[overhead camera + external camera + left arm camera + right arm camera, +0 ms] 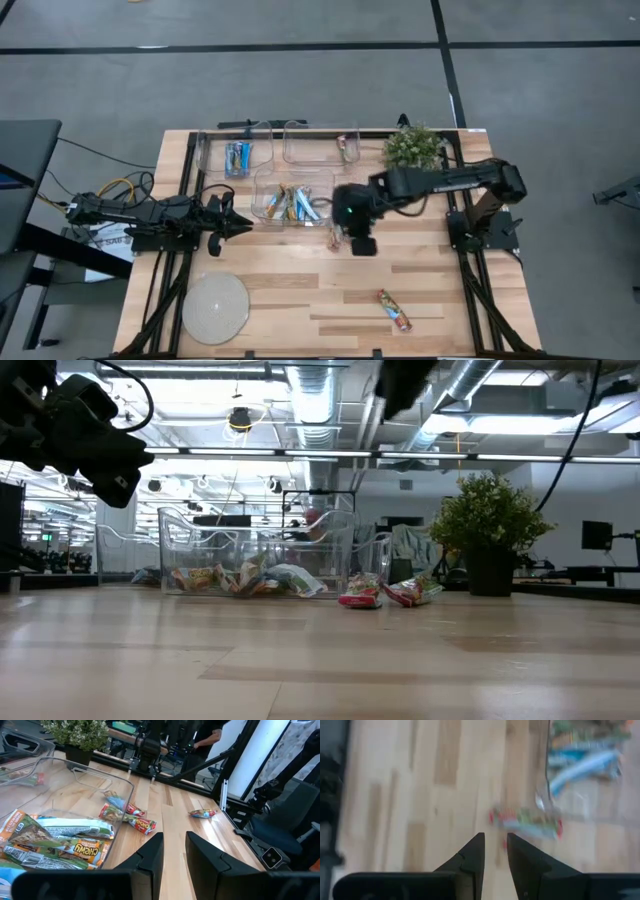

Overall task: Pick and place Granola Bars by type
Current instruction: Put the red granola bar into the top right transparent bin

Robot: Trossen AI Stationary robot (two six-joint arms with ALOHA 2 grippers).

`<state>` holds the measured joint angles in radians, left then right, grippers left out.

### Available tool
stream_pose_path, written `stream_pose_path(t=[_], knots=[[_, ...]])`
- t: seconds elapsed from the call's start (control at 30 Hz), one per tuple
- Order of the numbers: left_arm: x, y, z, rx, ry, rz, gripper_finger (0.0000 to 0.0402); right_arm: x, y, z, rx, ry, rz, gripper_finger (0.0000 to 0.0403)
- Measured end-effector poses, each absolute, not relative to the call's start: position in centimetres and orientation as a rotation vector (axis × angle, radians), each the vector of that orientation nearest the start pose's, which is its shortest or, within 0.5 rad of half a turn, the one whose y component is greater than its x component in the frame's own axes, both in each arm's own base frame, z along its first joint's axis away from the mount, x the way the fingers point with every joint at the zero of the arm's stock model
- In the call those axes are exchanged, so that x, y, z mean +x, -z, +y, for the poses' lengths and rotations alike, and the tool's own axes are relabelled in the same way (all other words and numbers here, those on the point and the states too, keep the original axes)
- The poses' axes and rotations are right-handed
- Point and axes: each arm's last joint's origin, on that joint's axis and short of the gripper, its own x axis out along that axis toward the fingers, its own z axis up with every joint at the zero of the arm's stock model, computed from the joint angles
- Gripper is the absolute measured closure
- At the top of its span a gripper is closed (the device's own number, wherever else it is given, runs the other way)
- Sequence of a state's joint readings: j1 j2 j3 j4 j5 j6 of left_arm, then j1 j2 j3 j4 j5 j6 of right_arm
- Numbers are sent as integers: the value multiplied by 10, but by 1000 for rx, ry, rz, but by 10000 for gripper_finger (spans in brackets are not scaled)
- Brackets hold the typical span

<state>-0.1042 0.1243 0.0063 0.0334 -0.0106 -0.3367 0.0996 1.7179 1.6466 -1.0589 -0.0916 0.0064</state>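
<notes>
Granola Bars (288, 204) fill the centre bin (262, 180); a red one (525, 818) lies on the desk (300, 290) just ahead of the right gripper (494, 847), whose jaws are slightly parted, empty. Left gripper (240, 224), centre-left, likewise.

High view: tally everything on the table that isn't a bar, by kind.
clear bins: 3
potted plant: 1
round disc: 1
Total: 5
</notes>
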Motion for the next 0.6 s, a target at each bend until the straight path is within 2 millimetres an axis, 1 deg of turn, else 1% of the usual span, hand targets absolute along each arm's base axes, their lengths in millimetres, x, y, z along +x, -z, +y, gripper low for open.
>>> stream_pose_path(t=[0.07, 0.17, 0.3, 0.43, 0.6], knots=[[104, -159, -11, -331, 79, 100, 328, 336, -321, 48, -49, -147, 1188, 327], [104, -159, -11, -331, 78, 100, 328, 324, -319, 62, -27, -63, 1276, 327], [104, -159, -11, -331, 79, 99, 328, 312, -317, 81, 79, 31, 1360, 327], [104, -159, -11, -331, 79, 99, 328, 305, -315, 97, 216, 151, 1392, 325], [104, -159, -11, -331, 78, 99, 328, 295, -314, 114, 321, 303, 1405, 299]])
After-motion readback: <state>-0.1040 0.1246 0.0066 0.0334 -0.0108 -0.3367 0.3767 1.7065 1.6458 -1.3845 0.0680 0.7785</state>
